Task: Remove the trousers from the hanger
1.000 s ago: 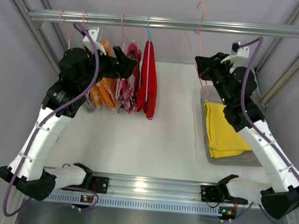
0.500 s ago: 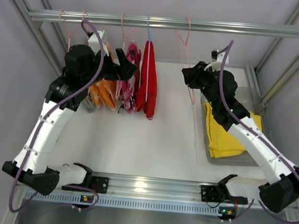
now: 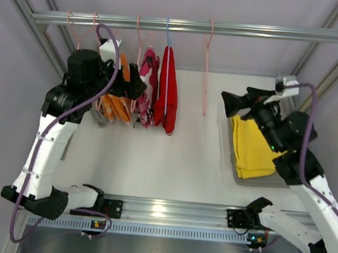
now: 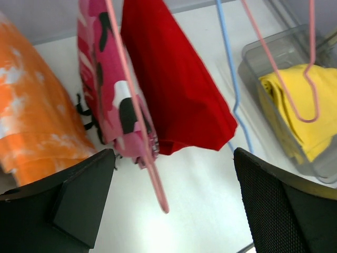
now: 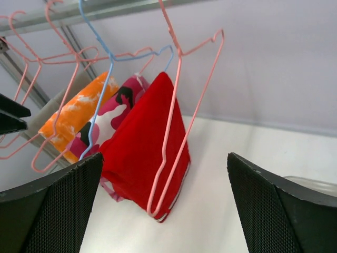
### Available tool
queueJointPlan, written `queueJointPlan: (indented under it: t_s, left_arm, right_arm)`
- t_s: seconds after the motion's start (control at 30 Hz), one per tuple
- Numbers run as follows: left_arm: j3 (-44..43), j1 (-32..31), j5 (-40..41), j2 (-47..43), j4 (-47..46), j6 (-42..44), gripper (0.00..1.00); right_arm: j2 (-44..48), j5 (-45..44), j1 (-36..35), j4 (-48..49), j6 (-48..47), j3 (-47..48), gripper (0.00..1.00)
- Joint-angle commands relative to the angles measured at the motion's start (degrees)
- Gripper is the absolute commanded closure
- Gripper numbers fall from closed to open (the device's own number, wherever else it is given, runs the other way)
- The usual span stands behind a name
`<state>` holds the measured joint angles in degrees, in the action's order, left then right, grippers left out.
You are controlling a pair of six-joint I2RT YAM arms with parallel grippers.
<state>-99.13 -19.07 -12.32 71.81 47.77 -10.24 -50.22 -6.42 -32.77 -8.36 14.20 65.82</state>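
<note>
The yellow trousers (image 3: pixel 252 147) lie folded in a grey bin (image 3: pixel 260 180) at the right; the left wrist view shows the trousers (image 4: pixel 316 116) there too. The pale pink hanger (image 3: pixel 207 70) hangs bare on the rail, free of both grippers, and the right wrist view has the hanger (image 5: pixel 181 121) in front of the red garment (image 5: pixel 139 153). My right gripper (image 3: pixel 231 102) is open, to the right of the hanger and apart from it. My left gripper (image 3: pixel 138 81) is open beside the hanging pink camouflage garment (image 4: pixel 108 89).
On the metal rail (image 3: pixel 254 31) hang an orange tie-dye garment (image 3: pixel 117 101), the camouflage one and a red one (image 3: pixel 167 91) on a blue hanger (image 3: pixel 167 37). Frame posts stand at both back corners. White tabletop (image 3: pixel 172 156) lies below.
My right gripper has opened and let go of the pink hanger, which now hangs still on the rail. The right arm drew back to the right. The left arm shifted slightly left.
</note>
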Motion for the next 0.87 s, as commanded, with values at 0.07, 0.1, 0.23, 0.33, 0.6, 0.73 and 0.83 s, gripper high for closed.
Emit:
queueJointPlan:
  t_s: [0.07, 0.1, 0.23, 0.33, 0.6, 0.73, 0.83]
  left_arm:
    - [0.9, 4.0, 10.4, -6.1, 2.6, 8.9, 0.01]
    - [1.0, 5.6, 10.6, -6.9, 2.7, 9.3, 0.01]
    - [3.6, 11.2, 10.7, -13.9, 1.4, 9.8, 0.01]
    - [7.0, 14.8, 11.5, -19.3, -0.1, 11.6, 0.01]
    - [17.7, 16.3, 17.4, -27.7, -0.1, 12.2, 0.01]
    - [19.1, 16.3, 18.6, -28.7, -0.7, 11.5, 0.01]
    - [18.8, 16.3, 19.1, -28.7, -0.9, 11.2, 0.01]
  right_arm:
    - [10.5, -1.0, 4.5, -10.2, -10.7, -3.1, 0.01]
    - [12.7, -1.2, 6.8, -11.1, -11.8, -3.4, 0.01]
    - [17.6, -1.1, 12.0, -11.3, -15.8, -7.7, 0.0]
    - [21.4, -1.1, 16.2, -10.7, -15.8, -11.6, 0.01]
    - [27.5, 0.9, 22.0, -12.8, -14.6, -15.7, 0.01]
    - [28.1, 1.5, 22.2, -13.4, -12.6, -15.7, 0.0]
    - [28.0, 1.8, 22.3, -12.8, -12.4, -15.6, 0.01]
